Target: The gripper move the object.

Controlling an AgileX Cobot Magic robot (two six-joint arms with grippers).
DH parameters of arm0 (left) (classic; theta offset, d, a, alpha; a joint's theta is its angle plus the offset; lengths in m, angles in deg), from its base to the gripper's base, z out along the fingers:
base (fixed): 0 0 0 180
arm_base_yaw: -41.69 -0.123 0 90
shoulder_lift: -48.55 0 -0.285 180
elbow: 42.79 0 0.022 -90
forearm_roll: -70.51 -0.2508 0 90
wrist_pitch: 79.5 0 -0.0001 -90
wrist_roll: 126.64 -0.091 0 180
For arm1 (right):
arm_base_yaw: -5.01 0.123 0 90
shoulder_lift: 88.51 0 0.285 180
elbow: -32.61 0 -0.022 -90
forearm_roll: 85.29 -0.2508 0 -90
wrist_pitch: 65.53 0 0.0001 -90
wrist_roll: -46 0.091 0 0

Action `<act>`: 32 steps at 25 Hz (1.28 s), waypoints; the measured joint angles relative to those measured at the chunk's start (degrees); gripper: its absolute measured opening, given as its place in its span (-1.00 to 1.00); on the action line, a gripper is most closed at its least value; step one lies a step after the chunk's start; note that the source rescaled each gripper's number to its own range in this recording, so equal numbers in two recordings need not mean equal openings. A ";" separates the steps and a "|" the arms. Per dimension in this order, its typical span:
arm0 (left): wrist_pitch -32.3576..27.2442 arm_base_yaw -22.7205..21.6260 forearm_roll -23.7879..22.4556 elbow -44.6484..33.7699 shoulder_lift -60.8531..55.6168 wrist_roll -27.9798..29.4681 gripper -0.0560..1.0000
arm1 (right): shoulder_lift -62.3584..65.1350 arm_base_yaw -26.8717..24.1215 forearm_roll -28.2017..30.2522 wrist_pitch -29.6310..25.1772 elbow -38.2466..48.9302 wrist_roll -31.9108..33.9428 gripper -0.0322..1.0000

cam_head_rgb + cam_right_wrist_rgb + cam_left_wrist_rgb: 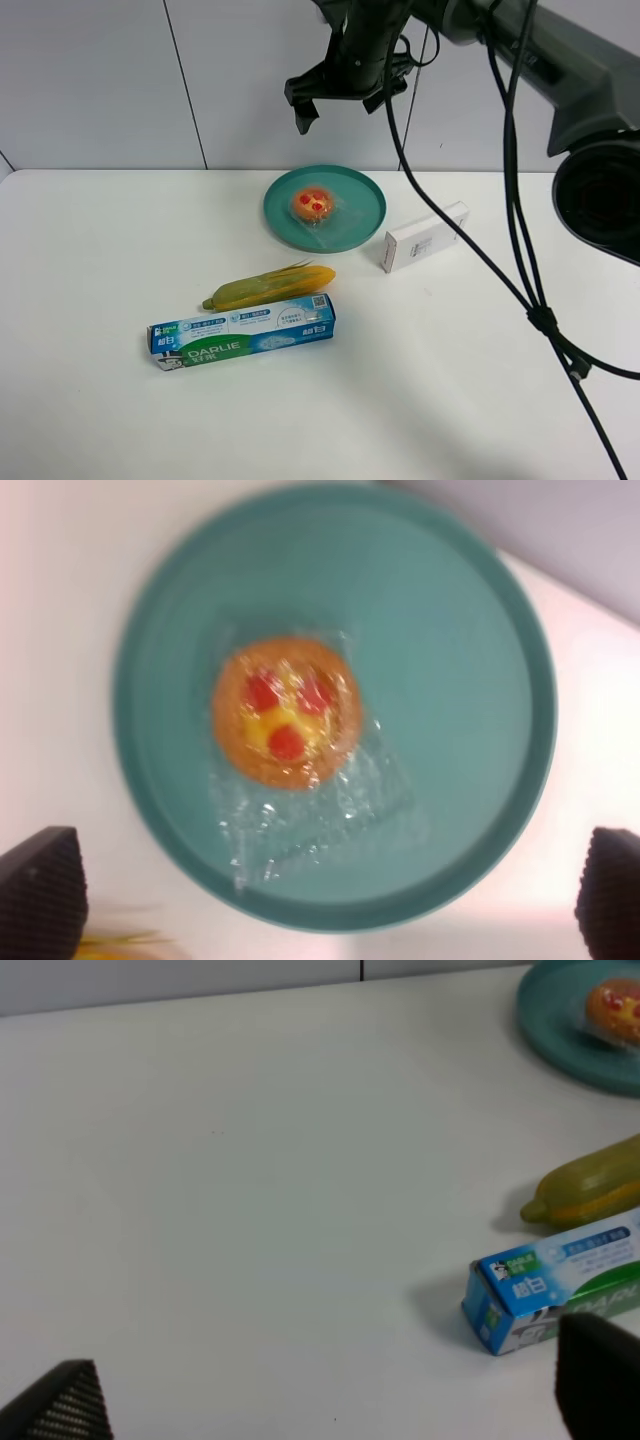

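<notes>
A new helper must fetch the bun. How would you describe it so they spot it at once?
On the white table, find the round teal plate. The bun lies alone on it. It is small, orange-brown with red spots, clear-wrapped, unlike the corn cob and white box beside the plate.

Bun (286,710): orange-brown, three red spots noted on a yellow centre, seen through a clear, glinting wrapper. Plate (360,190) under it: plain teal, no pattern recorded. Corn cob (270,288), in front of the plate: yellow-green, shading to orange-yellow at one end. Toothpaste box (245,333), just beyond the cob from the plate: blue, white and green, white lettering. Small box (425,237) beside the plate: white, grey print. Counter (100,250): plain white. Right claw (338,110) above the plate: black; fingers (40,895) finely ribbed.
</notes>
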 joint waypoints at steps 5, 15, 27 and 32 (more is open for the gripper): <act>0.00 0.00 0.00 0.00 0.00 0.00 1.00 | 5.12 0.71 -2.50 -0.18 0.00 -0.06 1.00; 0.00 0.00 0.00 0.00 0.00 0.00 1.00 | 19.19 0.11 3.97 -0.37 18.73 0.00 1.00; 0.00 0.00 0.00 0.00 0.00 0.00 1.00 | 39.25 -19.25 8.94 -0.79 42.60 1.54 1.00; 0.00 0.00 0.00 0.00 0.00 0.00 1.00 | 47.85 -28.44 9.67 -0.81 48.87 1.54 1.00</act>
